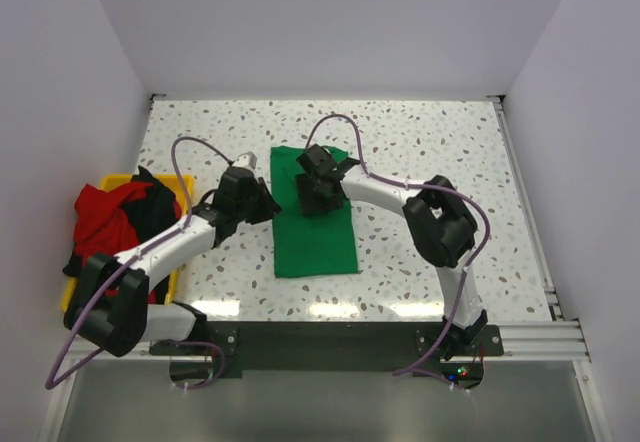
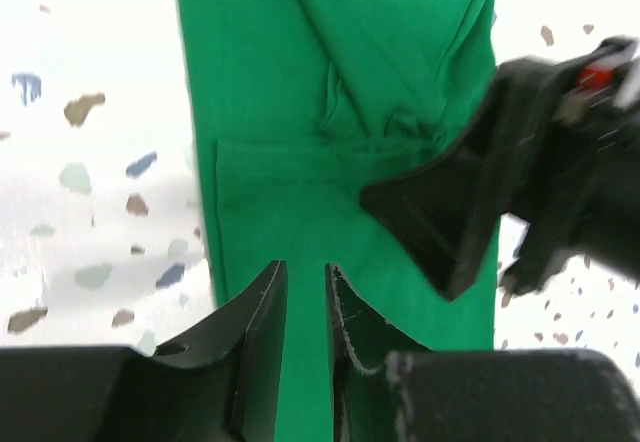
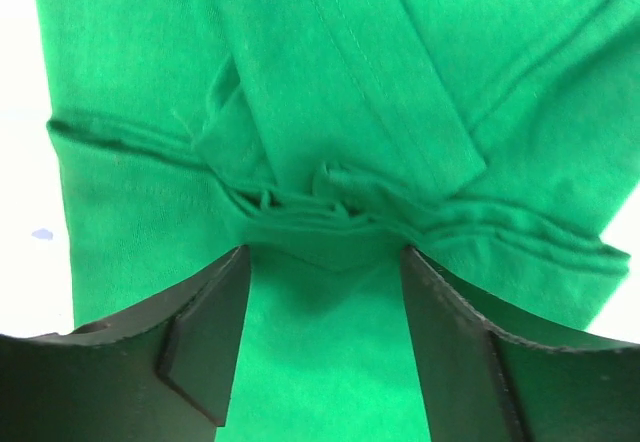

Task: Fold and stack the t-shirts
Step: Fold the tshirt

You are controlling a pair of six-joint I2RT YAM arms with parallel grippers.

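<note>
T-shirt (image 1: 316, 247), green, narrow folded strip, maybe thirds

There are one green t-shirt (image 1: 315, 247), one red t-shirt (image 1: 100, 217), one black t-shirt (image 1: 150, 200), one bin (image 1: 68, 294).

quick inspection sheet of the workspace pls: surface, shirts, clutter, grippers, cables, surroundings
surface: speckled white table, no spills seen
job's things: green t-shirt folded into a long strip at centre; red and black shirts heaped in the yellow bin at left
clutter: nothing seen
grippers: left gripper over the strip, jaws narrowly apart, nothing seen pinched; right gripper open above a bunched fold
cables: purple cables loop off both arms
surroundings: white walls, metal rail along the near edge
</note>
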